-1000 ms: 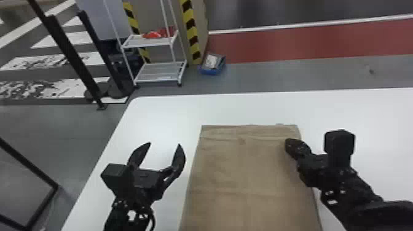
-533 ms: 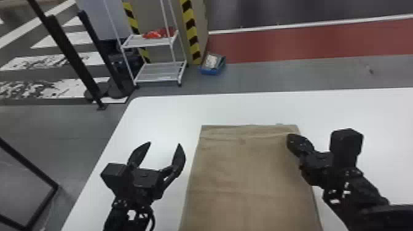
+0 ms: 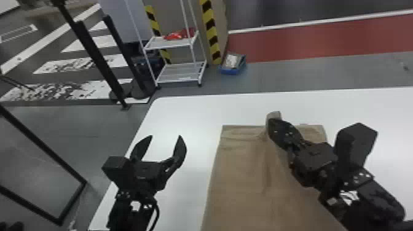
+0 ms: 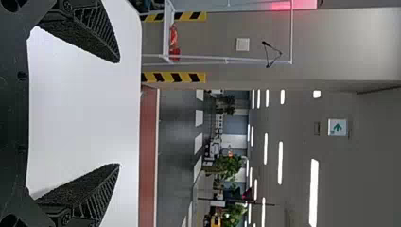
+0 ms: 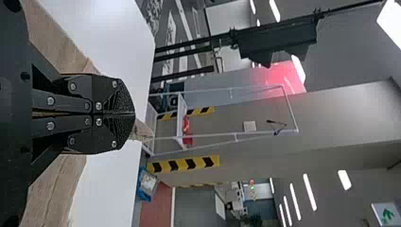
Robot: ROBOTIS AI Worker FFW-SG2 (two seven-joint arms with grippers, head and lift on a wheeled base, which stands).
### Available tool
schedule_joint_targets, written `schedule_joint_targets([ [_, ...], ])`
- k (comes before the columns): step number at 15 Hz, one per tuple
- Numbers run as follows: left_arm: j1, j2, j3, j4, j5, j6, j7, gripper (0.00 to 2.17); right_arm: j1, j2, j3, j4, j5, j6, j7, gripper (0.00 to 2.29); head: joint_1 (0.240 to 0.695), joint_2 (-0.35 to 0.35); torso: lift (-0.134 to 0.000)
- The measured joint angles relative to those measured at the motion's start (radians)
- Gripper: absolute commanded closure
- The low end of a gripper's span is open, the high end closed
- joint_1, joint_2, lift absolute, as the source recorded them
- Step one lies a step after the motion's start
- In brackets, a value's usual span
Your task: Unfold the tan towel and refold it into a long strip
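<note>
We see a blue bin (image 3: 233, 71) on the floor (image 3: 307, 75) beyond the tabletop (image 3: 190, 110), with something pale and flat-looking in it; it is too blurred for us to say what. Near it stands a white rack (image 3: 170, 44), and on its upper shelf we see a red bundle (image 3: 174, 36).

The tan towel (image 3: 239, 181) lies on the tabletop, spread broad and mostly flat, and runs out past the bottom edge of our head view. Its far edge is drawn up into a small raised fold (image 3: 273, 115) between the two far corners, and soft creases run from there back through the cloth. Shallow wrinkles cross it near the far left corner.

The right gripper (image 3: 272, 123) is closed on that fold, reaching in over the towel from the right. In the right wrist view we find the fingertips of the right gripper (image 5: 130, 114) pressed together, with a tuft of cloth poking out beyond them and more of the towel hanging behind.

The left gripper (image 3: 166, 136) hovers over the tabletop to the left of the towel, apart from it. In the left wrist view we see its two fingers (image 4: 90, 35) spread wide, with the white surface between them.
</note>
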Motion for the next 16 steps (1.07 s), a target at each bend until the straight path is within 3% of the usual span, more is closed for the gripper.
schedule_joint_targets([
  [5,0.015,-0.002,0.168,-0.023,0.088,0.024,-0.003,0.10,-0.051,-0.012,0.201,0.030,0.049,0.075,0.003,1.27,0.695,0.350,-0.125],
  [6,0.017,-0.003,0.178,-0.024,0.093,0.024,-0.003,0.10,-0.071,-0.013,0.239,0.058,0.069,0.100,0.010,1.01,0.695,0.350,-0.125],
  [8,0.018,-0.006,0.183,-0.021,0.096,0.024,-0.008,0.10,-0.098,-0.013,0.294,0.094,0.101,0.154,0.048,0.27,0.695,0.350,-0.125],
  [9,0.018,-0.006,0.184,-0.018,0.096,0.024,-0.010,0.10,-0.101,-0.014,0.308,0.098,0.113,0.186,0.077,0.09,0.695,0.350,-0.125],
  [13,0.017,-0.007,0.194,-0.014,0.096,0.024,-0.016,0.09,-0.065,-0.034,0.285,0.041,0.109,0.209,0.109,0.05,0.695,0.350,-0.125],
  [16,0.017,-0.007,0.198,-0.009,0.095,0.024,-0.089,0.09,-0.009,-0.049,0.182,-0.044,0.101,0.198,0.111,0.06,0.695,0.350,-0.125],
])
